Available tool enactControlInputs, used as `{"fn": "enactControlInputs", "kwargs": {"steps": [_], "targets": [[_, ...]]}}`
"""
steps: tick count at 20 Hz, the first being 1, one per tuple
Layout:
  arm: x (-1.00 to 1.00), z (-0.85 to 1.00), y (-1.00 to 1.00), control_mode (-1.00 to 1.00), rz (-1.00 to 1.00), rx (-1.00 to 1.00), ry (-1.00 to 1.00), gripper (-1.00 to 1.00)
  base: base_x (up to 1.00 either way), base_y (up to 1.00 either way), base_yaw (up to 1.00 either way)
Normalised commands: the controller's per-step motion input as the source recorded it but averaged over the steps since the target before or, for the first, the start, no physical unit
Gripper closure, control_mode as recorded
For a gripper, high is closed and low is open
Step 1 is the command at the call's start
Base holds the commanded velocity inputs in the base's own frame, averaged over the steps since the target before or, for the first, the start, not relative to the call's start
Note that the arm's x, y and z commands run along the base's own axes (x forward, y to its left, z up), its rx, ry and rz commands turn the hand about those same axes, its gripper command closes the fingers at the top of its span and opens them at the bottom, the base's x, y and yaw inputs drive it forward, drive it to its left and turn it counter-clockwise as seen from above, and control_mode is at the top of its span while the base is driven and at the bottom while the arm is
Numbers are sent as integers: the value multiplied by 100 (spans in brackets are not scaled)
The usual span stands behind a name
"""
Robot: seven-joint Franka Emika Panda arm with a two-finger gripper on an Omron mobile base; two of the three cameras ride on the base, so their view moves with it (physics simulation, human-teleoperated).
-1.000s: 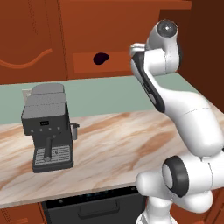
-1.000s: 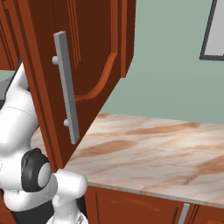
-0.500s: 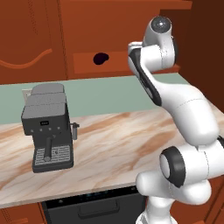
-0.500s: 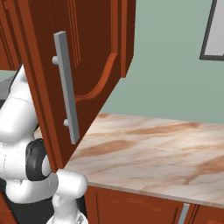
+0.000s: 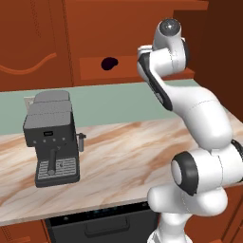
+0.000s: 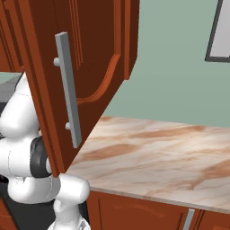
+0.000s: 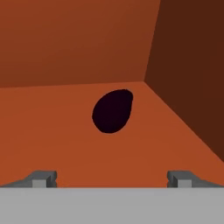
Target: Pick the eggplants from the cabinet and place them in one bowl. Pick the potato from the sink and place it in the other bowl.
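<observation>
One dark purple-black eggplant [image 7: 112, 110] lies on the shelf floor of the reddish-brown cabinet [image 7: 65, 43], near its back right corner in the hand view. From the left base view the same eggplant [image 5: 109, 63] sits in the shelf niche of the cabinet [image 5: 118, 28] above the counter. My gripper [image 7: 112, 178] is open, its two tips spread wide, and it faces the eggplant from a short way off without touching it. Nothing lies between the fingers.
A dark grey coffee machine [image 5: 51, 136] stands on the marble counter [image 5: 118, 156] at the left. An open cabinet door [image 6: 85, 67] with a long grey handle [image 6: 68, 90] swings out close to the arm in the right base view.
The arm's upper joints have shifted slightly, bringing the hand a little nearer the niche. The eggplant has not moved and the gripper stays open.
</observation>
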Motion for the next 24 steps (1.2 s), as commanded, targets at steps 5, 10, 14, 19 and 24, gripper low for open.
{"fn": "enactControlInputs", "kwargs": {"steps": [5, 10, 14, 19, 24], "targets": [[14, -6, -8, -100, 0, 0, 0, -100, 0, 0, 0], [17, -6, -8, -100, 0, 0, 0, -100, 0, 0, 0], [17, -8, -4, -100, 0, 0, -3, -100, 0, 0, 0], [24, -8, -1, -100, 0, 0, 0, -100, 0, 0, 0], [28, -10, 0, -100, 0, 0, -1, -100, 0, 0, 0]]}}
